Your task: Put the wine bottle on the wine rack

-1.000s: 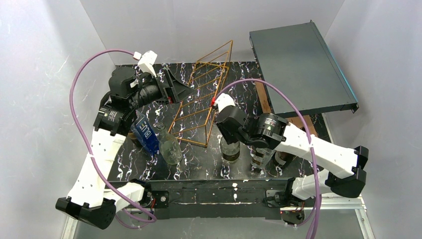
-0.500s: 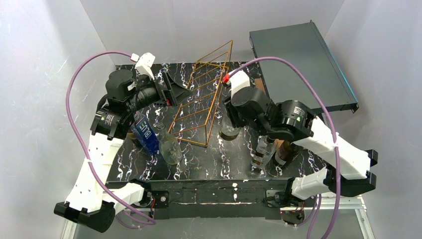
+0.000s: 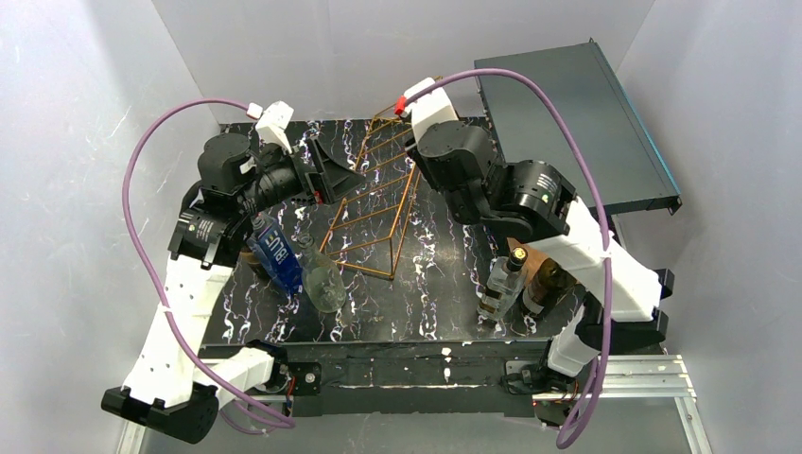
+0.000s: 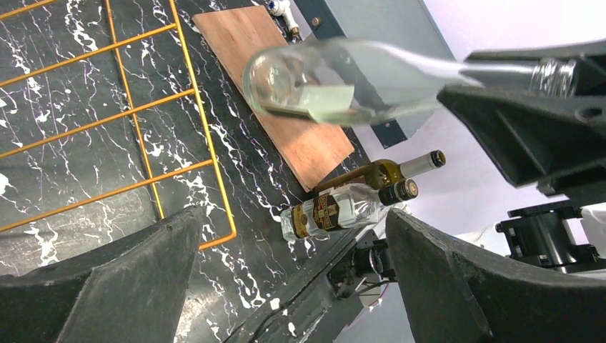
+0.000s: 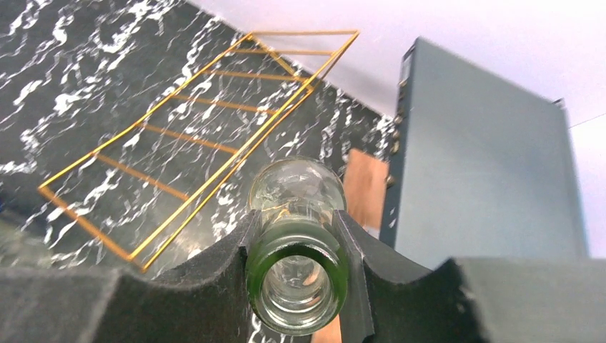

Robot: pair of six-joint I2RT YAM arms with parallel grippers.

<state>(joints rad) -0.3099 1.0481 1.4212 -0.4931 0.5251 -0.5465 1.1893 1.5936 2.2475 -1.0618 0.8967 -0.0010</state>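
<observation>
1. From above: the right gripper [image 3: 423,163] hangs over the far end of the wine rack [image 3: 374,208], which stands on the worktop [image 3: 444,284]. Its arm hides the jaws and their load. The left gripper [image 3: 336,172] is spread wide just beside the rack's left side and holds nothing. Other bottles stand or lie near both arms, among them a labelled bottle [image 3: 499,286].

2. Left wrist view: the left gripper [image 4: 293,286] is fully open and empty. Beyond it the wine bottle [image 4: 336,82] is in the air, lying almost level, with its neck pinched in the right gripper [image 4: 550,78]. It is clear of the wine rack [image 4: 136,111] and off to one side of it, above a wooden board [image 4: 271,86].

3. Right wrist view: the right gripper [image 5: 296,279] is closed tight on the neck of the wine bottle [image 5: 294,189]. The wine rack [image 5: 207,136] lies beyond and to the left, with nothing on its rungs.

4. Progress, as I judge it: the pick-up and lift are done. Carrying the bottle over the rungs, lowering it into place and letting go remain.
</observation>
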